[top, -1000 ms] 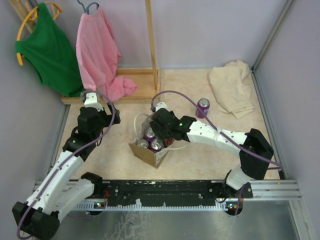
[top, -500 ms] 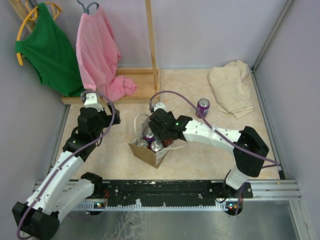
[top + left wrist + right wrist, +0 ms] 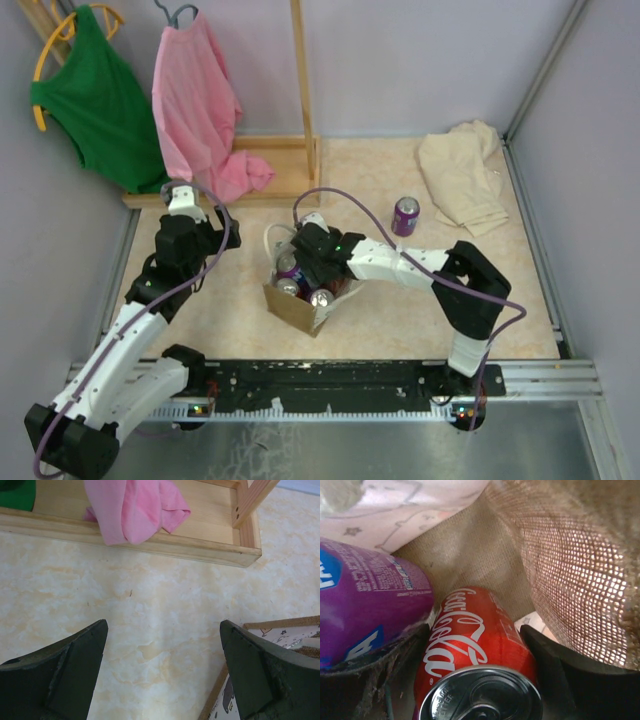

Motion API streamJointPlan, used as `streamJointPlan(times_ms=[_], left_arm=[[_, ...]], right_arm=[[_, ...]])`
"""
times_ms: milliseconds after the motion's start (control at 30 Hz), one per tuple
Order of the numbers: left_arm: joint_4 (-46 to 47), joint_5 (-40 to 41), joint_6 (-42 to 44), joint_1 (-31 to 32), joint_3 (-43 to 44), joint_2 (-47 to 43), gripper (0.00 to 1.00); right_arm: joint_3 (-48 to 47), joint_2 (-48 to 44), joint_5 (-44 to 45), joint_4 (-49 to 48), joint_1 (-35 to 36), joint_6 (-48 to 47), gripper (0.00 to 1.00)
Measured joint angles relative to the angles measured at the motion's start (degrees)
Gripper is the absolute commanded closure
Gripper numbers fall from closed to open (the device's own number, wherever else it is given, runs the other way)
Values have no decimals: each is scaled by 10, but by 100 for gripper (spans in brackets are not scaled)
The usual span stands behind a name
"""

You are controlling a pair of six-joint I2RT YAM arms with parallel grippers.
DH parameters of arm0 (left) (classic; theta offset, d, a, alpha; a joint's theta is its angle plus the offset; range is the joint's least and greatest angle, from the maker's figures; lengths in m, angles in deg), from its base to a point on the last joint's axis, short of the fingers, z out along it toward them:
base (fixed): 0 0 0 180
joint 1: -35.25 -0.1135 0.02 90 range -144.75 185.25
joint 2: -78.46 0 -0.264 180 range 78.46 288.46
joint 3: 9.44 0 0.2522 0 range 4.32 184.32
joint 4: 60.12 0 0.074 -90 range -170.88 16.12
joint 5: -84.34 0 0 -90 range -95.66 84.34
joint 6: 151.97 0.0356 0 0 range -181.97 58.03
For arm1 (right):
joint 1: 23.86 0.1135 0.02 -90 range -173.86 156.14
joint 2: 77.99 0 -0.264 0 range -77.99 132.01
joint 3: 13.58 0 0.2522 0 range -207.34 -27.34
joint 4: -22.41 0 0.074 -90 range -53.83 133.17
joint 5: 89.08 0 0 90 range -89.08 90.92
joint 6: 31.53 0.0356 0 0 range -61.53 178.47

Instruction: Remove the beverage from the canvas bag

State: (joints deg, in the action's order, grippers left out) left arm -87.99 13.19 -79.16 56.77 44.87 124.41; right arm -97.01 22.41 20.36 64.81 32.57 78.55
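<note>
The canvas bag (image 3: pixel 292 312) stood on the worktop (image 3: pixel 400 325), just ahead of the arm bases and a little left of centre, with its mouth facing up. From above, silver can tops (image 3: pixel 322 298) showed inside the mouth. The right arm (image 3: pixel 400 265) reached in from the right, and the right jaws were lowered into the bag.

The right wrist camera looked down inside the bag. A red cola can (image 3: pixel 480 640) stood upright there, its lid nearest the lens and one dark finger (image 3: pixel 580 680) on either side of it. The right jaws stood apart around this can, but whether they pressed on it could not be told. A purple can (image 3: pixel 365 605) stood just to the left of the red one, against the edge of the other finger. The bag's woven brown wall rose behind both.

A second purple can (image 3: pixel 406 215) stood upright on the worktop outside the bag, to the right and further back. It was near a crumpled beige cloth (image 3: pixel 462 175).

The left arm (image 3: pixel 150 290) was apart from the bag on the left. The left jaws were spread wide over bare worktop and gripped nothing. Beyond them lay the wooden base of a rack (image 3: pixel 200 550), with a pink garment (image 3: pixel 135 505) drooping onto it. A green garment (image 3: pixel 95 95) hung at the back left.
</note>
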Motion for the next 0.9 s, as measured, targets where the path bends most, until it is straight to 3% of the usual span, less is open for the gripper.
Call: streamJointPlan(times_ms=[300,367,400,500,567,900], left_arm=[[0,0,-2,0,0,0,0],[0,0,-2,0,0,0,0],[0,0,-1,0,0,0,0],[0,0,-1,0,0,0,0],[0,0,-2,0,0,0,0],[0,0,-2,0,0,0,0]], right_arm=[[6,2,-3,13,0,15,27],[6,2,-3,13,0,16,31],[6,2,-3,13,0,16,41],[3,1,-2,19,0,22,85],[2,2,-3,21,0,23,100],[-5,2,-2,32,1,21,100]])
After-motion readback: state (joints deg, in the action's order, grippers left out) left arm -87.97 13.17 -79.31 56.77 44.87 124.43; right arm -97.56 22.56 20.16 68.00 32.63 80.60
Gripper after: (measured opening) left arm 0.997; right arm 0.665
